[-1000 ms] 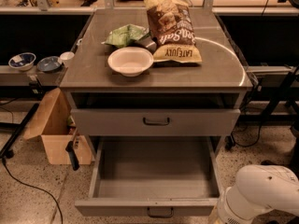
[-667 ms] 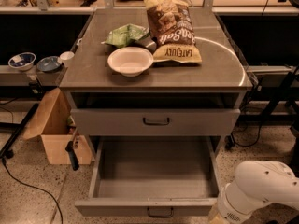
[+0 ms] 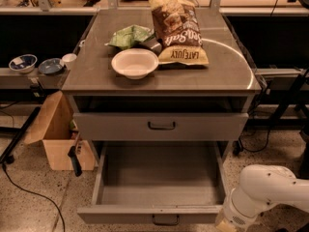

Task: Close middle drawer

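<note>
The chip bag [image 3: 177, 30], upper centre on the desk [image 3: 91, 74], reads "Sea Salt" and, on its yellow band, "LATE JULY". The gripper [image 3: 224, 222], lower right, shows no legible text.

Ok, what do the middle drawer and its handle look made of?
Middle drawer: seemingly grey sheet metal, matte, with thin flat walls. Its handle: dark loop, probably metal or plastic. Gripper in view with the white arm by the drawer's front corner.

Two drawers [image 3: 161, 126], two bags [image 3: 178, 28], three bowls [image 3: 134, 63], one box [image 3: 60, 153].
</note>
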Available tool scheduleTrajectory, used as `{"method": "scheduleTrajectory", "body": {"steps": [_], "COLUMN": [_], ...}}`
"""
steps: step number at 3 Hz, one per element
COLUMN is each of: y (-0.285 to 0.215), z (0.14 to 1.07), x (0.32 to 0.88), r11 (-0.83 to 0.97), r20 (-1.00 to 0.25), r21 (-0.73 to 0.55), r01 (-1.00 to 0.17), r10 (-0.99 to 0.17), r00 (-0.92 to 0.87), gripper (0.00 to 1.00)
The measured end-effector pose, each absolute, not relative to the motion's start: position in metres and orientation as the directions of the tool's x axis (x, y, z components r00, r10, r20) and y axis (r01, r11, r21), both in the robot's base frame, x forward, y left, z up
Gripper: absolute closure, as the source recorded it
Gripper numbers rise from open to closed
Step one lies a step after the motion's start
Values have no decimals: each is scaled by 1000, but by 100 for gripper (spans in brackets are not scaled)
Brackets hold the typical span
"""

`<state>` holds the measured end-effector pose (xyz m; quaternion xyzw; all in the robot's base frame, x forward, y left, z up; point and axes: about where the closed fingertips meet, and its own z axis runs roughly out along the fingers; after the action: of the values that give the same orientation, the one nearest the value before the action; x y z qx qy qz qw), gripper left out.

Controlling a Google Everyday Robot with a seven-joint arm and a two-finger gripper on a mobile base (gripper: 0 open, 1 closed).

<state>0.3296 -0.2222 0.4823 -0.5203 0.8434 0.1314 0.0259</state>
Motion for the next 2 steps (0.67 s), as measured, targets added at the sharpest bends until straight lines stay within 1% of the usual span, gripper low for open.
{"method": "scheduleTrajectory", "body": {"steps": [2], "y": [-204], "z": [448], "x": [341], "r11": [394], "r20": [-205], "r21": [225], "r01": [-891], "r10": [-875], "r00": [-439], "gripper": [100]}}
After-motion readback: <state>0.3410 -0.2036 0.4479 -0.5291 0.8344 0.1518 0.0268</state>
